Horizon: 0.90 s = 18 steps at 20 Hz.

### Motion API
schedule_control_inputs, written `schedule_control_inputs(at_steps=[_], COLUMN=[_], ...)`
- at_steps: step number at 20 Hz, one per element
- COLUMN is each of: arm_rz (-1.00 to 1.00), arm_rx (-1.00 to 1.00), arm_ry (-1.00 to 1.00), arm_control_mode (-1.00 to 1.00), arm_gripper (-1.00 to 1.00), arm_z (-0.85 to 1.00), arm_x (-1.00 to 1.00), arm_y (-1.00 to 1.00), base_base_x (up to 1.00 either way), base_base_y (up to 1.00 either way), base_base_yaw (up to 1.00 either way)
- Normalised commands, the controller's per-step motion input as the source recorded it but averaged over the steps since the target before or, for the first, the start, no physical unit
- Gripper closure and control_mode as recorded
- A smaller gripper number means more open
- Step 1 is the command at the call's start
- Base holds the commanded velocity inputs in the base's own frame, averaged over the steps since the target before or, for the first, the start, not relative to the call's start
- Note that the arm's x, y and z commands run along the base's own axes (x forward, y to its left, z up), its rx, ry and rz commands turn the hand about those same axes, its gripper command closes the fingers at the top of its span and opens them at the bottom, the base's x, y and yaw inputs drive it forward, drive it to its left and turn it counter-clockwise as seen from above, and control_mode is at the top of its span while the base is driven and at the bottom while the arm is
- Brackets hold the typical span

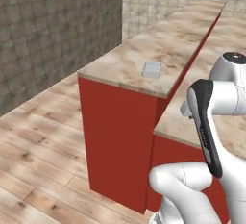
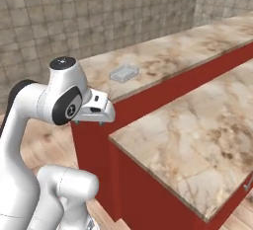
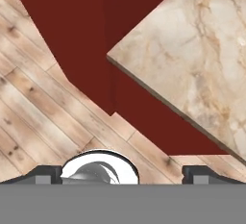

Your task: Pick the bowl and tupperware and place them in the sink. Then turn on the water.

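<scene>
- One tupperware (image 1: 152, 69) (image 2: 123, 73), nothing visible inside, lies flat on the upper counter (image 1: 158, 50) (image 2: 168, 56), near its end.
- One gripper (image 3: 122, 175), jaws spread wide and empty, hangs beside the lower counter (image 3: 192, 59) corner.

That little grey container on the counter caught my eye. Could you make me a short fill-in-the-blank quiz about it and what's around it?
1. The grey tupperware lies on the ____ of the two counters.
2. The counter fronts are coloured ____.
3. The floor is made of ____ planks.
4. The gripper has its jaws ____.

Missing words: higher; red; wooden; open
</scene>
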Motion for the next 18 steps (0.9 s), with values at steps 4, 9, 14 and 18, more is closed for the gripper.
schedule_control_inputs(at_steps=[4, 9, 14, 18], arm_rz=[0.0, 0.0, 0.0, 0.0], arm_rx=[0.0, 0.0, 0.0, 0.0], arm_ry=[0.0, 0.0, 0.0, 0.0], arm_control_mode=[1.0, 1.0, 1.0, 1.0], arm_gripper=[-1.0, -1.0, -1.0, -1.0], arm_z=[0.0, 0.0, 0.0, 0.0], arm_x=[0.0, 0.0, 0.0, 0.0], arm_y=[0.0, 0.0, 0.0, 0.0], base_base_x=[0.37, 0.42, 0.52, 0.45], base_base_y=[-0.31, -0.02, 0.0, 0.06], base_base_yaw=[-0.19, -0.21, -0.41, -0.41])
